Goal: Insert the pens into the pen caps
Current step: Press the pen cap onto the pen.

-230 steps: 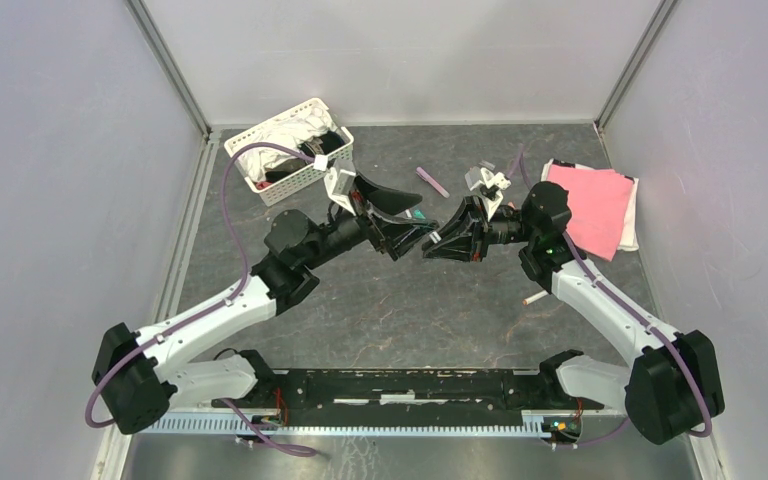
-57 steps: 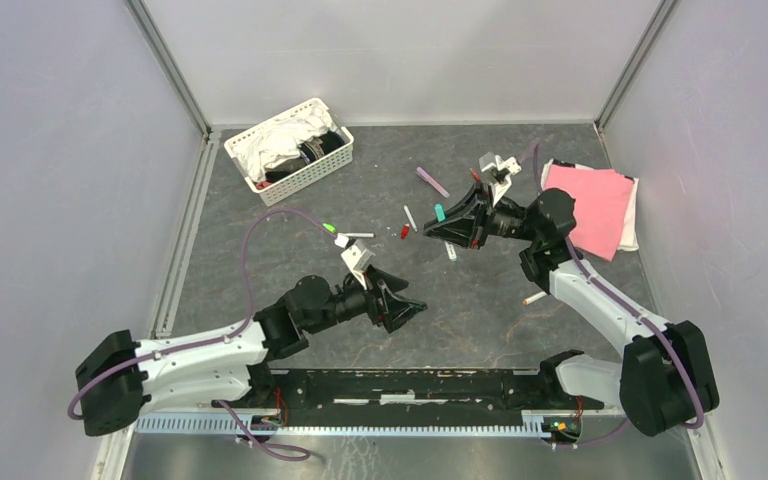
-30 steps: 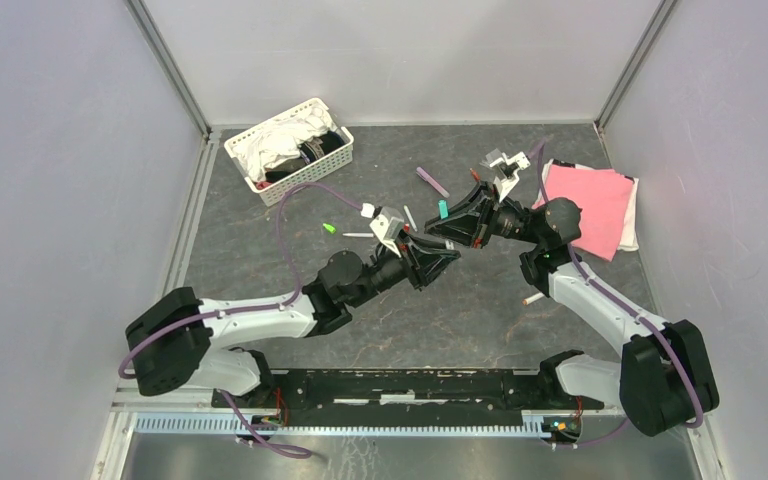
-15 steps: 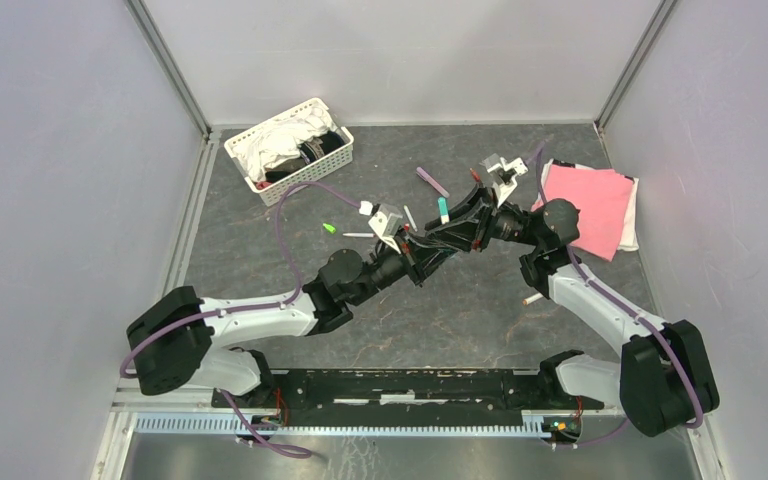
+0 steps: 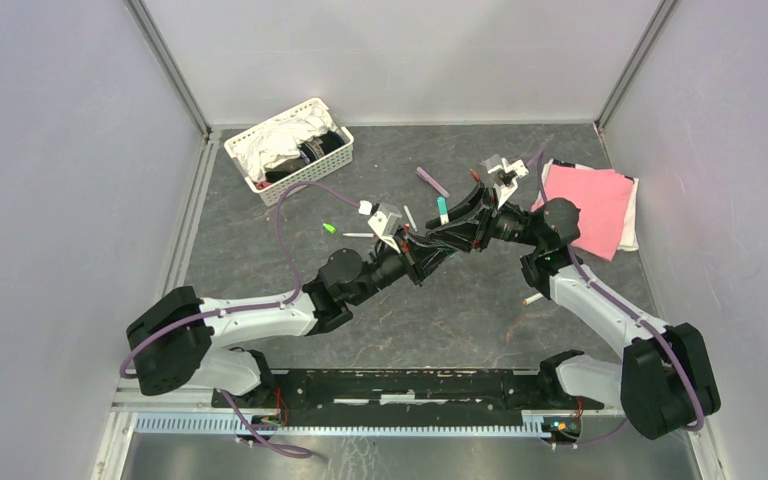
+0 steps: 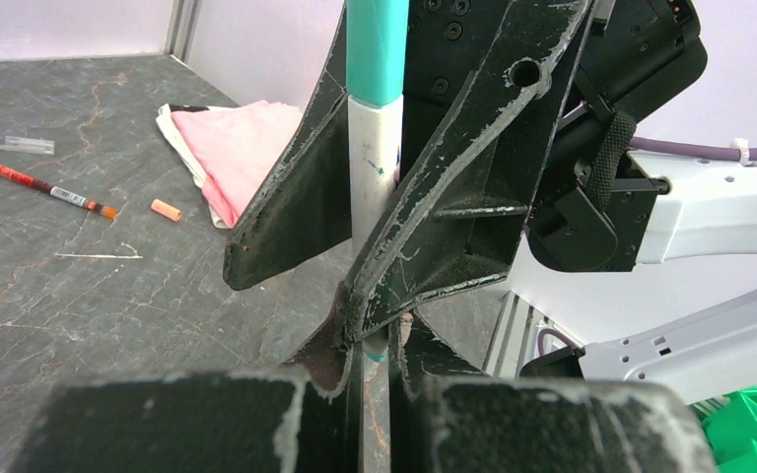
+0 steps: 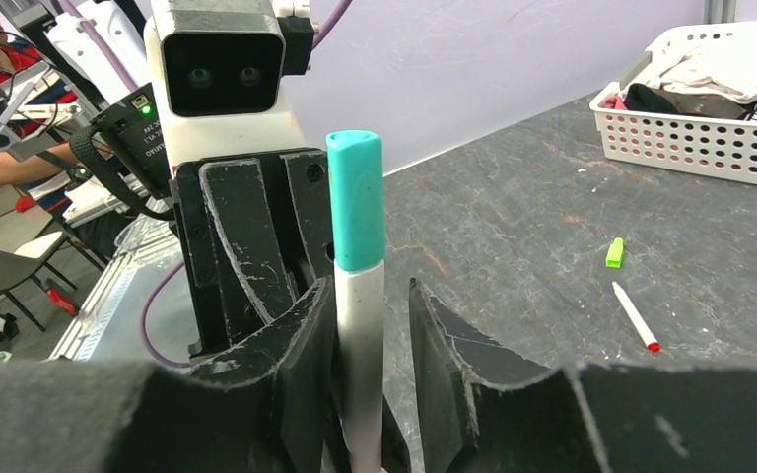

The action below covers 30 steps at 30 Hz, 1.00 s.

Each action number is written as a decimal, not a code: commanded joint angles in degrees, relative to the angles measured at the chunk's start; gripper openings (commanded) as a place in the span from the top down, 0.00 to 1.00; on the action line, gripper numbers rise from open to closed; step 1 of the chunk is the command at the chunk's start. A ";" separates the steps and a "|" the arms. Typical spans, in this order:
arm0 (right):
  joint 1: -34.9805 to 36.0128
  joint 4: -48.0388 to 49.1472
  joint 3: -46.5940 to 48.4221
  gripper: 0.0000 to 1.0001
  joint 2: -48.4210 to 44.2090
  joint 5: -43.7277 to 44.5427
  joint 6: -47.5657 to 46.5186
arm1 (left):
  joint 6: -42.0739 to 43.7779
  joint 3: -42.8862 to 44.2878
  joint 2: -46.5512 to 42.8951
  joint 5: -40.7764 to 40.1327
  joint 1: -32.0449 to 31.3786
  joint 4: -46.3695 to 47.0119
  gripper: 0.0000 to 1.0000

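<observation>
A pen with a white barrel (image 7: 360, 345) and a teal top (image 7: 355, 197) stands upright between both grippers at the table's middle (image 5: 442, 210). My left gripper (image 6: 375, 345) is shut on the pen's lower teal end, tip to tip with the right one (image 5: 428, 246). My right gripper (image 7: 375, 296) is open: the barrel leans on its left finger and a gap shows at the right finger (image 7: 453, 345). On the table lie a green pen cap (image 5: 329, 228), a white pen with a red tip (image 7: 636, 316), a purple pen (image 5: 431, 181) and an orange pen cap (image 6: 166, 209).
A white basket (image 5: 290, 150) of cloths stands at the back left. A pink cloth (image 5: 590, 205) lies at the back right. An orange-red pen (image 6: 47, 185) lies near it, and another pale pen (image 5: 533, 297) lies beside the right arm.
My left arm swung up from the near side to the right gripper and shut on the teal pen's lower end. The right jaws have spread apart around the barrel.
</observation>
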 commanded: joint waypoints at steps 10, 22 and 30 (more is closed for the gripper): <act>0.15 0.53 0.04 1.00 -1.02 -2.22 -1.26 | -1.39 0.72 -1.41 1.15 0.61 6.13 0.90; -0.79 3.29 -0.89 1.00 -1.41 -6.87 -5.13 | 3.40 -11.70 -20.74 12.14 0.81 -4.23 0.17; 0.07 1.71 -1.64 1.00 -1.37 -7.43 -7.64 | 5.14 4.92 -23.32 8.43 6.59 -24.75 0.00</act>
